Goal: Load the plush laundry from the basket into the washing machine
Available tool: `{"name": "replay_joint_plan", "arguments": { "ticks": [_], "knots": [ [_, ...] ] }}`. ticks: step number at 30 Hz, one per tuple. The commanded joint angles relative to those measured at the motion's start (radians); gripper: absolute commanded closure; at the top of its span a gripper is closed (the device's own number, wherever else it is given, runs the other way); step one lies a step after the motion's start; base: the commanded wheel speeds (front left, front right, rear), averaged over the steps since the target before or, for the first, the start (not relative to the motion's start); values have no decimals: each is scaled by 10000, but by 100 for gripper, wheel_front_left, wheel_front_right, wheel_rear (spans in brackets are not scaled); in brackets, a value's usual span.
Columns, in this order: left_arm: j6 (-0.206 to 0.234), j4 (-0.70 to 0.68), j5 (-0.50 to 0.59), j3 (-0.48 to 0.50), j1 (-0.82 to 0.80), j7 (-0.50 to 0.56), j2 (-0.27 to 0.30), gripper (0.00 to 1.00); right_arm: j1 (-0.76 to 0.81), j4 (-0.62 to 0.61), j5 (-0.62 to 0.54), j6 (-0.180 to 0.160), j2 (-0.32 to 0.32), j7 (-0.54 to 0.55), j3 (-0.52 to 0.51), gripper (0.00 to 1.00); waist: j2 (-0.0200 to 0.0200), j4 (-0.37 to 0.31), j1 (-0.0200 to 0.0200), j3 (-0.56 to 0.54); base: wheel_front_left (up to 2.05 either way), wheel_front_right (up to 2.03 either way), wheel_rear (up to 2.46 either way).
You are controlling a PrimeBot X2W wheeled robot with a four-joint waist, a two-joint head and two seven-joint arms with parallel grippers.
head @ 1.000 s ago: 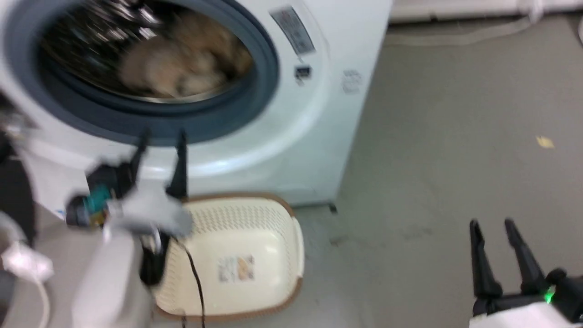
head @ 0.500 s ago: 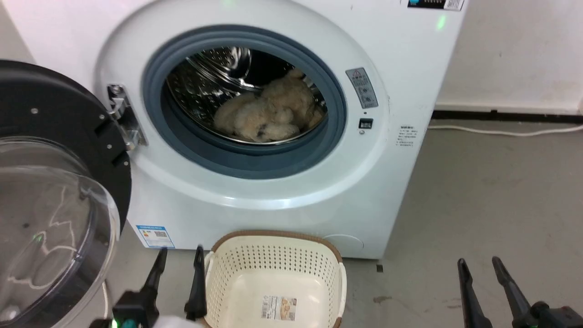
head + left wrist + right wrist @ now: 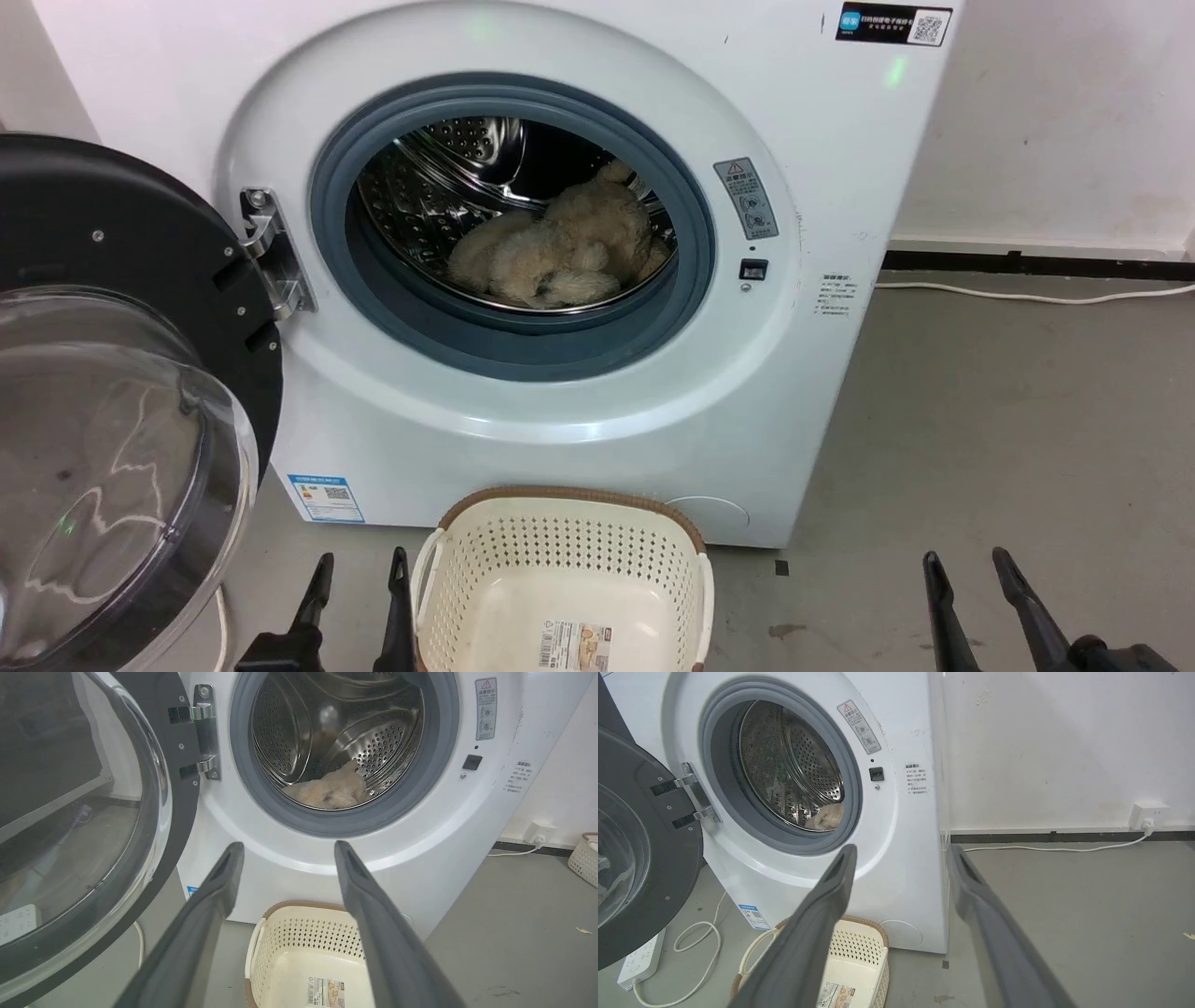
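The cream-beige plush laundry [image 3: 560, 252] lies inside the steel drum of the white washing machine [image 3: 822, 168], low at the drum's front right; it also shows in the left wrist view as the plush [image 3: 329, 791] and as a small patch of plush [image 3: 825, 817] in the right wrist view. The machine's round door [image 3: 112, 411] hangs wide open at the left. On the floor before the machine stands the basket [image 3: 565, 569], holding nothing but its label sticker. My left gripper [image 3: 359, 574] is open just left of the basket. My right gripper [image 3: 966, 569] is open over bare floor at the lower right.
A white cable [image 3: 1027, 297] runs along the wall base to a socket [image 3: 1148, 812]. A power strip [image 3: 642, 961] with a looped cord lies on the floor under the open door. Another small basket [image 3: 584, 858] stands far right by the wall. Grey floor stretches right of the machine.
The head camera has risen and steadied, so the whole machine front and door come into view. Both grippers have sunk toward the bottom edge. The plush stays in the drum.
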Motion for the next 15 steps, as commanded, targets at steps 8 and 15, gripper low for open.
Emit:
{"name": "replay_joint_plan", "arguments": {
  "ticks": [8,15],
  "knots": [
    [-10,-37,36,7,-43,98,-10,100,-65,-5,-65,0,10,87,-2,100,0,-3,1,17,0,0,0],
    [-38,-117,131,48,-104,241,-23,100,-174,-14,-179,1,17,231,-5,100,0,-5,1,48,0,0,0]
  ]
}}
